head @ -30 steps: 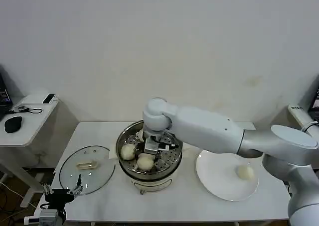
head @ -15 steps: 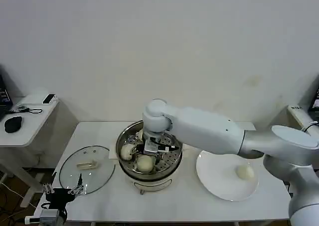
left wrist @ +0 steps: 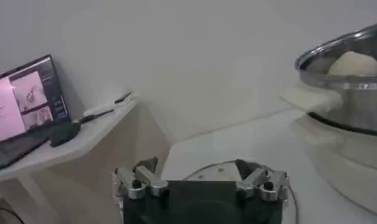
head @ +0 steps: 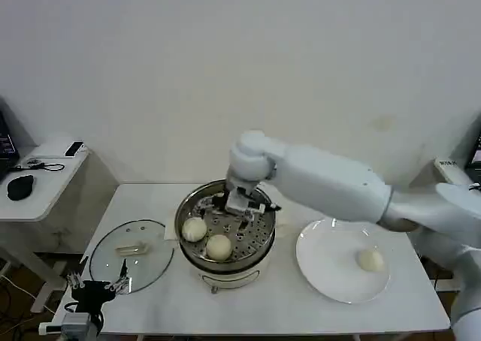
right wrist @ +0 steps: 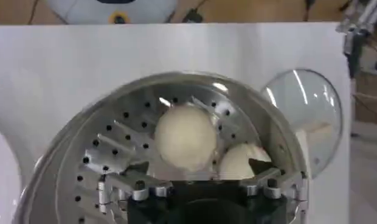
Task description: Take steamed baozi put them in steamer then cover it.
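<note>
- Right claw (head: 242, 203), spread wide and empty, hangs over the steamer (head: 257, 245) at its 12 o'clock.
- Two baozi (head: 194, 229) lie inside; one sits on the plate (head: 323, 273).
- Left claw (head: 96, 288), spread wide, idles off the desk's (head: 255, 307) edge at 7 o'clock, near the cover (head: 149, 258).

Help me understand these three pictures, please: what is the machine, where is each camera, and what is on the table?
This is a two-armed robot. One camera sits on its head, looking down at the white table; the others sit on each wrist. The right gripper hangs open and empty over the steamer, a shiny steel pot with a perforated tray. Two steamed baozi lie inside; its wrist camera looks straight down on them. A third bun waits on the white plate. The cover, a glass lid, lies flat on the table beside the pot. The left gripper is parked, open, at the table's near edge by that lid.
</note>
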{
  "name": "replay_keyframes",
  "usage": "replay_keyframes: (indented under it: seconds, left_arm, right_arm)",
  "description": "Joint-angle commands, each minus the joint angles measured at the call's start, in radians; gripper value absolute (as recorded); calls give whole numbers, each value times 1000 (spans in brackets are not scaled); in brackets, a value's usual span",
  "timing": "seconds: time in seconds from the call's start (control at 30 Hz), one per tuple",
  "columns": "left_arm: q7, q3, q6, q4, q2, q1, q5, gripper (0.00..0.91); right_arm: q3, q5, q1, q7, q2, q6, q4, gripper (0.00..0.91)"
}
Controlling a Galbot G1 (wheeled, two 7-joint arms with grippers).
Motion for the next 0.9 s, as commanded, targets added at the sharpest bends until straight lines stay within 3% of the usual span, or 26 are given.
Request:
replay_keyframes:
  seconds: [0.03, 0.1, 0.17, 0.2, 0.27, 0.47, 0.6, 0.9]
  left_arm:
    - [19, 8, 5, 1, 15, -22, -24, 907]
    - [18, 14, 5, 5, 21, -30, -30, 907]
    - [18, 20, 4, 12, 26, -37, -32, 907]
    - [19, 22, 4, 15, 29, -39, -32, 907]
    - [19, 30, 4, 22, 32, -45, -31, 907]
    - [26, 48, 6, 22, 30, -52, -30, 907]
    - [25, 51, 6, 23, 30, -49, -30, 907]
    - [29, 54, 9, 11, 27, -38, -30, 907]
  right_arm:
    - [73, 202, 88, 73, -294, -189, 27, 907]
    - [73, 276, 91, 73, -367, -315, 34, 907]
    - [80, 309, 84, 70, -415, -372, 53, 907]
    - [86, 345, 68, 60, -480, -473, 85, 907]
    - [88, 370, 53, 50, -532, -553, 108, 907]
    - [91, 337, -38, 5, -643, -698, 81, 907]
    - [82, 325, -85, -13, -672, -720, 49, 907]
    - [133, 137, -297, -6, -688, -702, -26, 907]
